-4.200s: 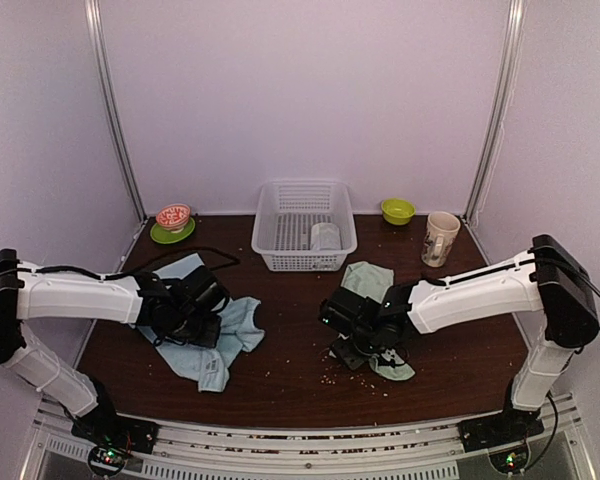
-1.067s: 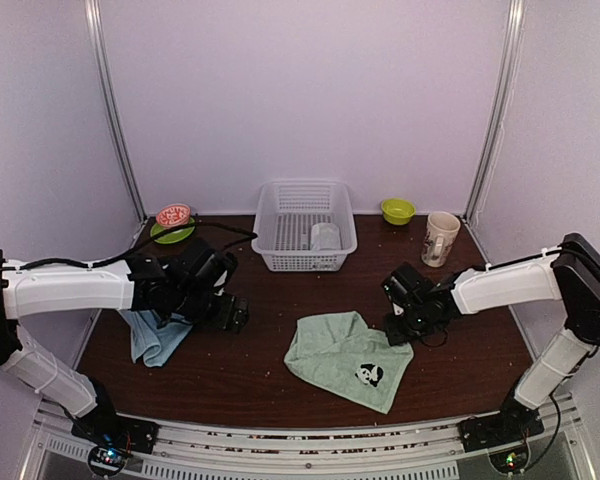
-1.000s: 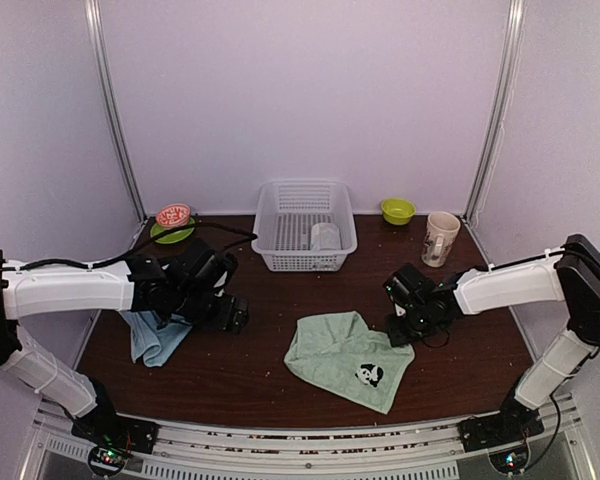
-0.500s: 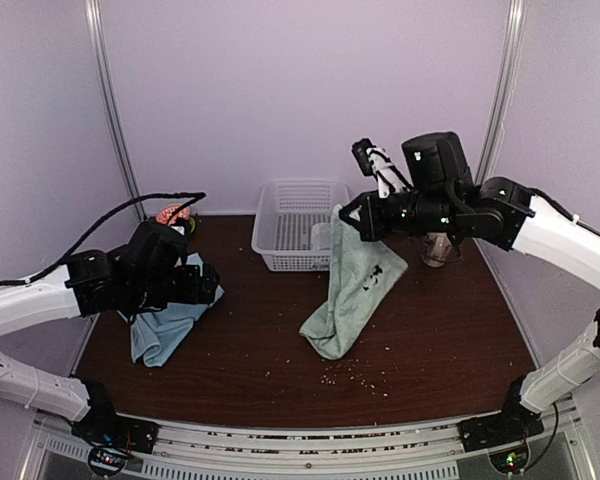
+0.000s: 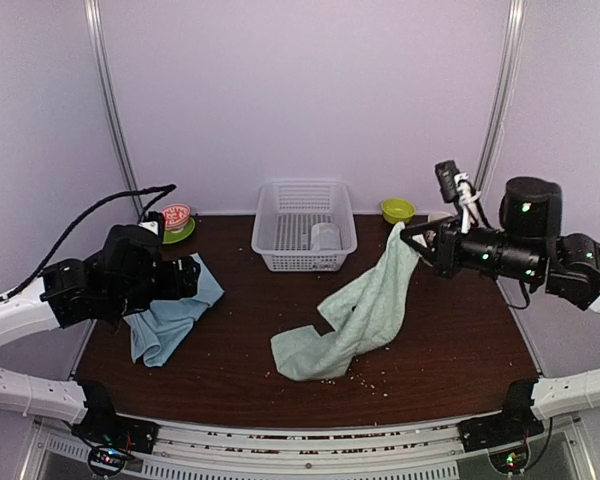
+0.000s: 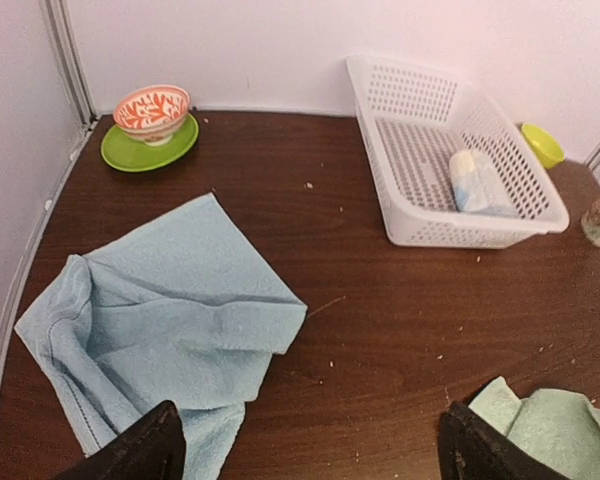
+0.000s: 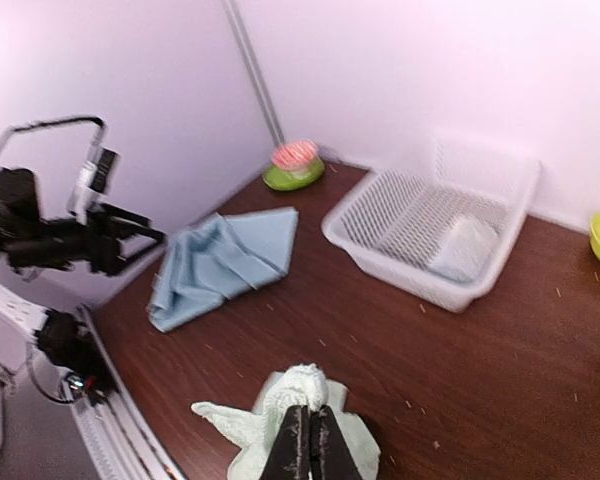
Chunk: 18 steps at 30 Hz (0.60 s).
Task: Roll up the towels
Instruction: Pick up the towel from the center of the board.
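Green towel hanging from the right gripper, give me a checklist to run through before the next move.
1. Grip: right gripper shut on a corner of the green towel: ok.
2. Lay: green towel flat for rolling: not ok; it hangs, lower end bunched on the table.
3. Free arm: left gripper open, holding nothing: ok.
4. Second cloth: blue towel flat: not ok, folded over itself.
5. Clearance: hanging towel apart from the basket: ok.
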Each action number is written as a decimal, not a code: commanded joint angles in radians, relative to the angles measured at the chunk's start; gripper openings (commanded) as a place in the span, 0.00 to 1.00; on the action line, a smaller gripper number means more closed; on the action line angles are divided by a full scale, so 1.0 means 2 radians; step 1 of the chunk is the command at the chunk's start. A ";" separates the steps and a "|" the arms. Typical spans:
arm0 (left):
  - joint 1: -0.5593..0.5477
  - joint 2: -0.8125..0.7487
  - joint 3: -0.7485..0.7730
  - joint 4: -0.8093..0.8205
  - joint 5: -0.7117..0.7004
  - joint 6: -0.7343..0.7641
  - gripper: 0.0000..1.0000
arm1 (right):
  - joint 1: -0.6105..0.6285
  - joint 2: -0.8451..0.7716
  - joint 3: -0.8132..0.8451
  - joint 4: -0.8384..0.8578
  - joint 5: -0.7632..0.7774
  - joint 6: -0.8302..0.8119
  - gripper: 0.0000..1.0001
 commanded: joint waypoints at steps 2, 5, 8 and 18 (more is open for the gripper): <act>-0.002 0.082 0.011 0.037 0.064 0.018 0.90 | -0.015 0.005 -0.108 -0.004 0.089 0.043 0.00; -0.003 0.120 0.015 0.051 0.101 0.025 0.89 | -0.017 0.006 -0.124 0.009 0.085 0.045 0.00; -0.008 0.138 0.010 0.084 0.156 0.046 0.87 | -0.017 0.007 -0.129 0.014 0.075 0.036 0.00; -0.071 0.248 0.089 0.200 0.315 0.127 0.86 | -0.016 -0.074 -0.189 0.091 -0.063 -0.001 0.00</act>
